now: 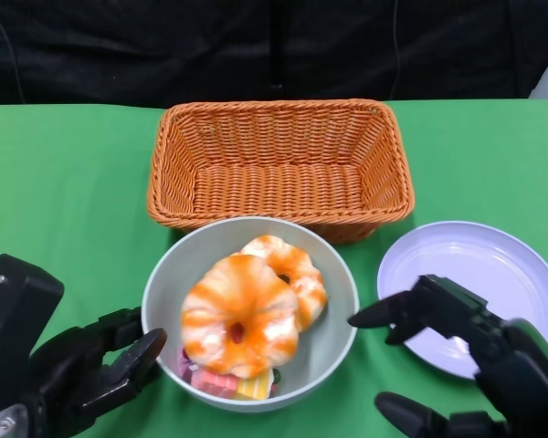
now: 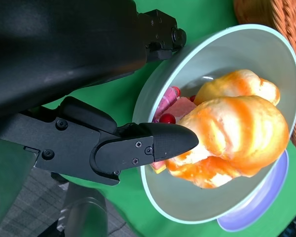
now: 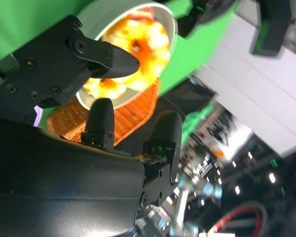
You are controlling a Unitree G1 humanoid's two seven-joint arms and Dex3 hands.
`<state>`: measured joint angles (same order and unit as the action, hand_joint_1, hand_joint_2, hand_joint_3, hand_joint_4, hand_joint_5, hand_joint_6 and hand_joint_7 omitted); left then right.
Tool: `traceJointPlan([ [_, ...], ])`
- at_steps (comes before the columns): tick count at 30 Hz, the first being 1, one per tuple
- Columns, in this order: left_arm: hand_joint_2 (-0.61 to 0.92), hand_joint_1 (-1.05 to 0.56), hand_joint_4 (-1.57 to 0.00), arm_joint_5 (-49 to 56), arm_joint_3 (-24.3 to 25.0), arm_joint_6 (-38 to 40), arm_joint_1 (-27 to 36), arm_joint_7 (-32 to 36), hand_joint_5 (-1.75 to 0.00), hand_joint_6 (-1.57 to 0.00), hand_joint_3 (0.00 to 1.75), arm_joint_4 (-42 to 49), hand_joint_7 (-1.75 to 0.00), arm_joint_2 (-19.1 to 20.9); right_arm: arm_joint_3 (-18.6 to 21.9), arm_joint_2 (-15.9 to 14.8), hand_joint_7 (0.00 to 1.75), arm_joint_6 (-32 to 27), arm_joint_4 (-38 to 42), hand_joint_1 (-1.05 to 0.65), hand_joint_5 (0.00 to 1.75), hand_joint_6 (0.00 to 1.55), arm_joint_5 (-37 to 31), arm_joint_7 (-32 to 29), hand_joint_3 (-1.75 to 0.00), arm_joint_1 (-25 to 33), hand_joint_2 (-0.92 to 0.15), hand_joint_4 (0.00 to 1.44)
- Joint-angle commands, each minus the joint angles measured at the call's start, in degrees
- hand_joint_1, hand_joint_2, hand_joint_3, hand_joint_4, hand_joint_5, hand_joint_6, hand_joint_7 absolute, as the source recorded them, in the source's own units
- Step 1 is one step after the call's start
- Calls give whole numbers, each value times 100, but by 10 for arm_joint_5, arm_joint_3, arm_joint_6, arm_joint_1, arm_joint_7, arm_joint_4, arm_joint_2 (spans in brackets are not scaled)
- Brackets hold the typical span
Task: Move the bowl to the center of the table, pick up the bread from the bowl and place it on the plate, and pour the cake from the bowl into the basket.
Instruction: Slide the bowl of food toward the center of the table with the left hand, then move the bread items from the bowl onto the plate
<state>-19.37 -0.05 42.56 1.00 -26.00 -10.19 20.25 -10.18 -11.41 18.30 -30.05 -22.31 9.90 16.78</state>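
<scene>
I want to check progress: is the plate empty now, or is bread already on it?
Empty. In the head view the plate shows only its bare surface; both bread pieces lie in the bowl.

I can read no text, label, brand, number or sign in any of my three views. The bowl (image 1: 161, 290), the basket (image 1: 279, 117) and the plate (image 1: 493, 239) carry no print that I can make out, and the black shells of the left hand (image 1: 89, 367) and the right hand (image 1: 461, 339) show only screws and plain casing. In the right wrist view there are bright lights and blurred shapes in the room past the table's edge, but I cannot resolve any of them into letters.
</scene>
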Motion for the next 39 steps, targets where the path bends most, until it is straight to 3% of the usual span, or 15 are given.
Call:
traceJointPlan([
  [1,92,-80,-9,-1,-10,15,-6,7,-4,-4,55,-21,-1,-4,-11,-7,100,-34,-17,-45,132,2,-19,21,-22,-32,-77,1],
  [7,92,-78,-7,6,-39,26,-18,1,-3,-3,58,-37,0,-1,-31,-11,91,-86,-24,-49,113,1,-76,46,-9,-69,-84,0],
  [14,92,-77,-8,9,-55,35,-27,-2,-4,-3,58,-42,0,-4,-49,-7,78,-99,12,-51,97,4,-120,30,-3,-100,-90,0],
  [24,92,-76,-8,25,-73,17,-27,-2,-4,-5,59,-44,-1,3,-75,3,56,-92,134,-52,88,10,-164,-28,-1,-177,-92,0],
  [29,92,-69,-22,114,-110,-33,-14,40,-11,-12,61,-60,-4,28,-90,1,45,-86,210,-53,79,11,-187,-61,-1,-222,-92,0],
  [34,92,-61,-34,160,-116,-47,-9,72,-17,-22,58,-66,-7,17,-110,1,39,-74,277,-56,79,14,-209,-94,-2,-252,-92,1],
  [39,92,-61,-36,169,-111,-40,-8,78,-16,-26,60,-76,-7,4,-130,11,35,-80,333,-59,80,15,-213,-103,-5,-273,-92,0],
])
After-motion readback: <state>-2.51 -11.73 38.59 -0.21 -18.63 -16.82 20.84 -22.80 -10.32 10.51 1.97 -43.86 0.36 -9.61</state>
